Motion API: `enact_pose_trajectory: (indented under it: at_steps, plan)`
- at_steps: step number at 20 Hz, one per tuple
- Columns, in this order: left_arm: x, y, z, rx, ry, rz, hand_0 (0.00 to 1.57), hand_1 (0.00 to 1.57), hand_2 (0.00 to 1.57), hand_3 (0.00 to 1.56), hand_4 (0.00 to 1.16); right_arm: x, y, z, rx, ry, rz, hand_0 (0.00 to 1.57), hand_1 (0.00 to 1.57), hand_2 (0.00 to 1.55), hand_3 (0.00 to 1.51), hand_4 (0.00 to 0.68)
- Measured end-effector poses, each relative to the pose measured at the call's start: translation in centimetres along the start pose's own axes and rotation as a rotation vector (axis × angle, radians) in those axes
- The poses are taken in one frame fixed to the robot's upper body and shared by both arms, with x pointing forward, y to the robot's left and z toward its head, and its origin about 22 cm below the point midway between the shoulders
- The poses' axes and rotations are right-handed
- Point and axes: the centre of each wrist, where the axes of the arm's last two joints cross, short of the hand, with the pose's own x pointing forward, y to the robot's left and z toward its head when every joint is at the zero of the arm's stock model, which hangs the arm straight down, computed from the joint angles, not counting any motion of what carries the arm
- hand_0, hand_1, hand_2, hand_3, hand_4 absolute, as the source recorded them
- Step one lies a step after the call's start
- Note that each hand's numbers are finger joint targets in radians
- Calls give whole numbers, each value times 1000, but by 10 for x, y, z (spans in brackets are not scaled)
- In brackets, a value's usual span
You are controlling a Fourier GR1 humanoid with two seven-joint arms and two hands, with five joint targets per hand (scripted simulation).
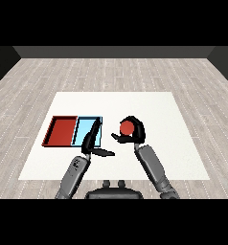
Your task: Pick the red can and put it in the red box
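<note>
The red can point(127, 127) shows its round red top near the middle of the white table, just right of the trays. My right hand point(135, 131) is curled round it, fingers arching over its far side and thumb reaching left along its near side. The red tray point(62, 131) lies at the left, with the light blue tray point(82, 128) touching its right side. My left hand point(91, 142) hovers over the blue tray's near right corner, fingers straight and thumb pointing right, holding nothing.
The white table point(159, 110) stretches wide behind and to the right of the can. Grey wooden floor surrounds it. Both forearms rise from the lower edge, the left one near the trays.
</note>
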Motion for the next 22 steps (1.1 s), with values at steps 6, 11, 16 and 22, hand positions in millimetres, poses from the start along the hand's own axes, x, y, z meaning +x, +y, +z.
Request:
enact_pose_trajectory:
  at_steps: [6, 11, 16, 22]
  plan:
    - [-17, -13, -1, -13, 49, 8, 0, 0, 0, 0, 0, 4, 10, -1, 22, -22, -10, 1455, 1455, 1442, 1392, 656]
    - [-33, -11, -3, -20, 73, 24, 0, 0, 0, 0, 0, 11, 19, 2, 35, -44, -23, 1462, 1462, 1435, 1392, 653]
    - [-37, -19, -4, -25, 97, 40, 0, 0, 0, 0, 0, 5, 21, 6, 45, -53, -24, 1466, 1466, 1432, 1385, 664]
    - [-43, -32, -14, -31, 102, 61, 0, 0, 0, 0, 0, 7, 22, 8, 49, -57, -46, 1442, 1442, 1431, 1392, 661]
